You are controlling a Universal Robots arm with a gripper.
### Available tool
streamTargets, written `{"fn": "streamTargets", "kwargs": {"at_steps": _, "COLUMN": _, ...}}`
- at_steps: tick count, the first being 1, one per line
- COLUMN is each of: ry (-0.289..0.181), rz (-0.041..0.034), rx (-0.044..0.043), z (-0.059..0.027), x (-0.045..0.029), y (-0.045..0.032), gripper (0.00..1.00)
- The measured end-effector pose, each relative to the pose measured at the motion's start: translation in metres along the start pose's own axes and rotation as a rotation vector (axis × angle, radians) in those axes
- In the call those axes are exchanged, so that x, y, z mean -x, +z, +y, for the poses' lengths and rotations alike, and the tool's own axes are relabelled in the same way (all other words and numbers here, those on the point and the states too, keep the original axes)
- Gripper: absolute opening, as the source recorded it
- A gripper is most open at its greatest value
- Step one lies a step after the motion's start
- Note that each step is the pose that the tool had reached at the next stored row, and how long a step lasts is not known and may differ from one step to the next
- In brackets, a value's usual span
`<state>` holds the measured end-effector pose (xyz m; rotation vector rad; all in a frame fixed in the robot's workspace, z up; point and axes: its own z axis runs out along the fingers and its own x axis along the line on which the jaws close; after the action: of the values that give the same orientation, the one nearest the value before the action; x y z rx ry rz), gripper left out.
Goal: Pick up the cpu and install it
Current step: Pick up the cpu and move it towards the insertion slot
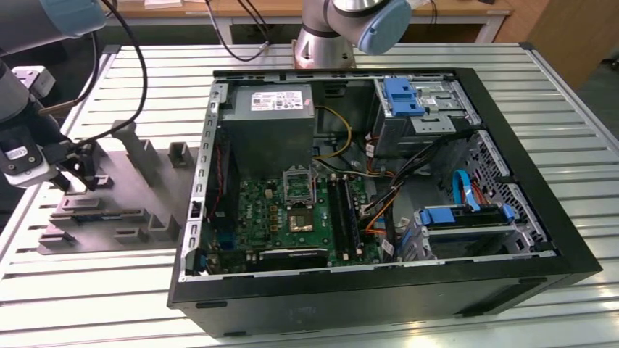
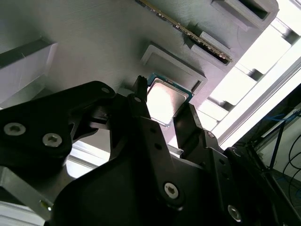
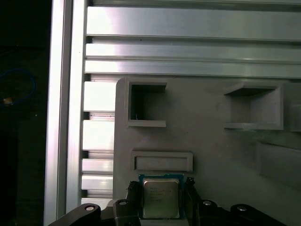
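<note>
The cpu [image 3: 161,200], a small square chip with a pale metal top and a green edge, sits between my two black fingers in both wrist views. One finger [image 2: 141,101] presses its one side and the other finger [image 2: 186,120] its opposite side, so my gripper [image 2: 164,101] is shut on it. The chip is just over the grey holder plate [image 3: 211,141], beside a shallow rectangular pocket [image 3: 162,161]. In the exterior view my gripper [image 1: 75,177] is over that grey plate [image 1: 126,210], at the exterior view's left, well away from the dark socket [image 1: 298,181] on the motherboard [image 1: 290,221].
An open black computer case [image 1: 387,290] takes up the middle of the ribbed metal table [image 1: 97,290]. Inside it are a grey power supply [image 1: 271,116], cables and blue drive brackets [image 1: 464,214]. Raised blocks and slots [image 1: 179,154] stand on the grey plate. A second arm's base [image 1: 329,36] stands behind the case.
</note>
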<state>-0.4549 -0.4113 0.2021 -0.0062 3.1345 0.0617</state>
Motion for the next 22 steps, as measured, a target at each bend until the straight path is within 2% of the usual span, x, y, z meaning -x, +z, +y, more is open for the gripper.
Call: {"fn": "streamTargets", "kwargs": {"at_steps": 22, "ry": 0.000, "rz": 0.0000, "rx": 0.0000, "z": 0.0002, "x": 0.0000, "y": -0.0054, "gripper": 0.47}}
